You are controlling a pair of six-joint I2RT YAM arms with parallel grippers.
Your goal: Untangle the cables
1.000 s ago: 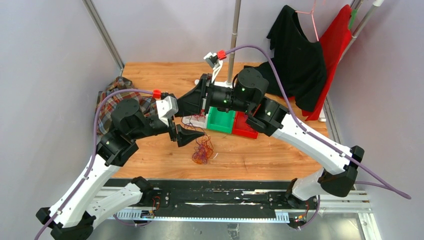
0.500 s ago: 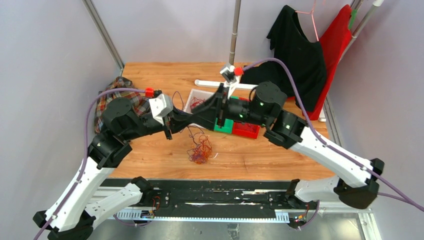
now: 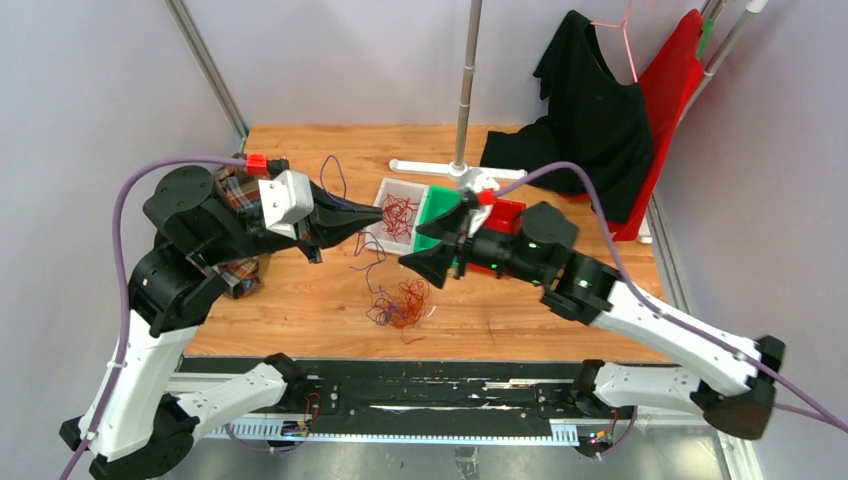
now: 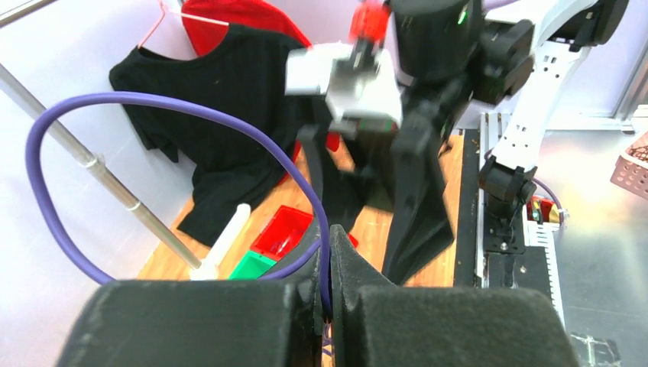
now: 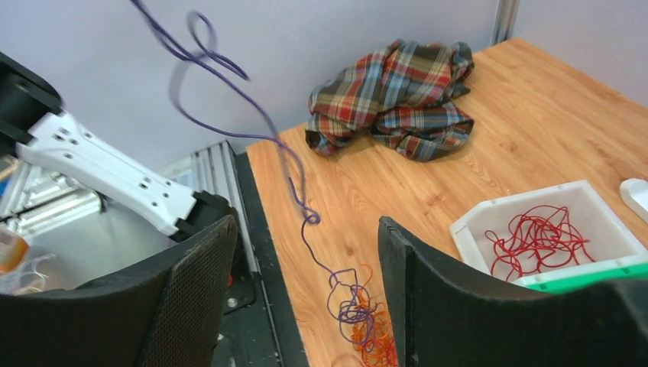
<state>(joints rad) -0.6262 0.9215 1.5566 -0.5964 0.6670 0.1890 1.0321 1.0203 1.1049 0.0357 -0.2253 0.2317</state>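
Note:
The cables (image 3: pixel 400 305) lie as a small clump of orange, red and purple wires on the wooden table, also seen in the right wrist view (image 5: pixel 363 329). My left gripper (image 3: pixel 378 213) hovers above and behind the clump, shut on one purple wire (image 3: pixel 330 170). That wire loops up past the jaws (image 4: pixel 153 107) and trails down to the clump (image 5: pixel 302 206). The left gripper (image 4: pixel 328 264) pinches it between its pads. My right gripper (image 3: pixel 422 245) hangs just right of the wire, open and holding nothing (image 5: pixel 306 229). More red wires (image 3: pixel 400 212) lie in a white bin (image 3: pixel 383 192).
A green bin (image 3: pixel 435 205) and a red bin (image 3: pixel 505 210) stand beside the white one (image 5: pixel 535 195). A plaid cloth (image 3: pixel 235 190) lies at the table's left. A pole stand (image 3: pixel 462 90), a black garment (image 3: pixel 590 100) and a red garment (image 3: pixel 670 90) are at the back.
My left gripper shut on the purple wire and lifted it up and back from the clump. My right gripper opened and swung from the bins toward the front right.

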